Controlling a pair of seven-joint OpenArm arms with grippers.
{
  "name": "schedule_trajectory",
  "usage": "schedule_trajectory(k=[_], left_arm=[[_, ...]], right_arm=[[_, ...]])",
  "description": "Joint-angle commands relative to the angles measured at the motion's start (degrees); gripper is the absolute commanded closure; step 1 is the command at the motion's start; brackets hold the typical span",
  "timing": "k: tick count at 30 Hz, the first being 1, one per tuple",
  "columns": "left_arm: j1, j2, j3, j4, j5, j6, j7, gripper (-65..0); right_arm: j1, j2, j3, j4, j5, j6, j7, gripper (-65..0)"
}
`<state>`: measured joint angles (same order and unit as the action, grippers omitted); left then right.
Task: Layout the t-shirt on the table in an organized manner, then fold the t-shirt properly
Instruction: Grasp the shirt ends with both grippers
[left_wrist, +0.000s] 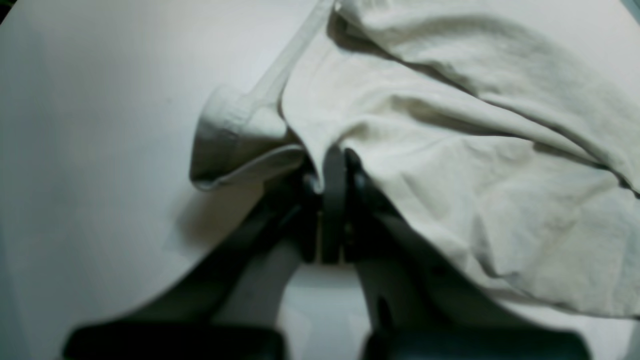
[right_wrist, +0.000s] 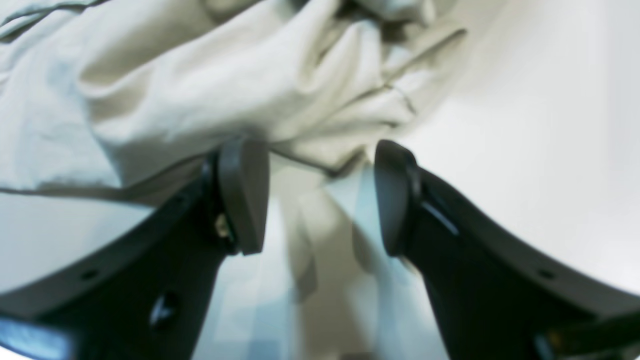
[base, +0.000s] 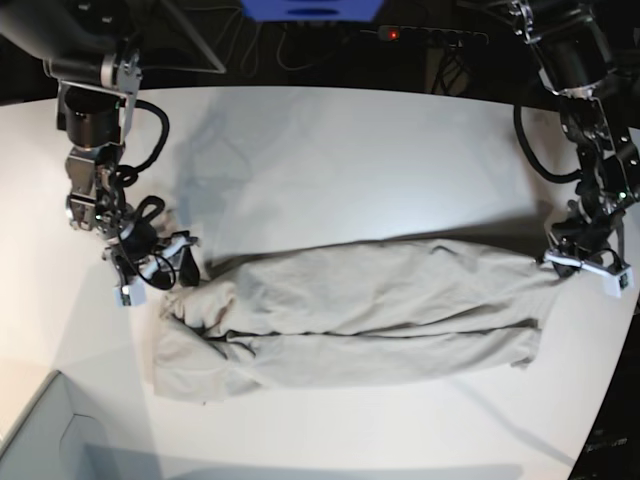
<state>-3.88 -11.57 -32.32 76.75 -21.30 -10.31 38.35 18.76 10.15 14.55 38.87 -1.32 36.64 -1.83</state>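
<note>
The light grey-beige t-shirt lies stretched in a long, creased band across the white table. My left gripper is shut on a fold at the shirt's edge; in the base view this gripper sits at the cloth's right end. My right gripper stands open just above the table, its grey pads flanking a hem of bunched cloth that lies just beyond the tips. In the base view it is at the shirt's left end.
A pale grey box corner sits at the front left. The table's curved edge runs close to the shirt's right end. Cables and a blue object lie behind the table.
</note>
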Motion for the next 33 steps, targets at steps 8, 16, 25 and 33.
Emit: schedule_trajectory(k=[8,16,25,33], left_arm=[[-1.1,-0.9,-0.2,0.8,-0.5,0.0,-1.4,-0.2],[-1.1,-0.9,-0.2,0.8,-0.5,0.0,-1.4,-0.2],[-1.1,-0.9,-0.2,0.8,-0.5,0.0,-1.2,-0.2],[-1.1,-2.4,-0.2,0.8,-0.7,0.2,-1.4,-0.2]], right_arm=[[1.3,0.9,0.1,2.7,0.9,-0.6,1.8,-33.6],[1.3,0.9,0.1,2.7,0.9,-0.6,1.8,-33.6],[2.5,0.4,0.1,2.4,0.9,-0.6,1.8,-33.6],[3.3,0.3,0.2,2.4,0.9,-0.6,1.8,-33.6]])
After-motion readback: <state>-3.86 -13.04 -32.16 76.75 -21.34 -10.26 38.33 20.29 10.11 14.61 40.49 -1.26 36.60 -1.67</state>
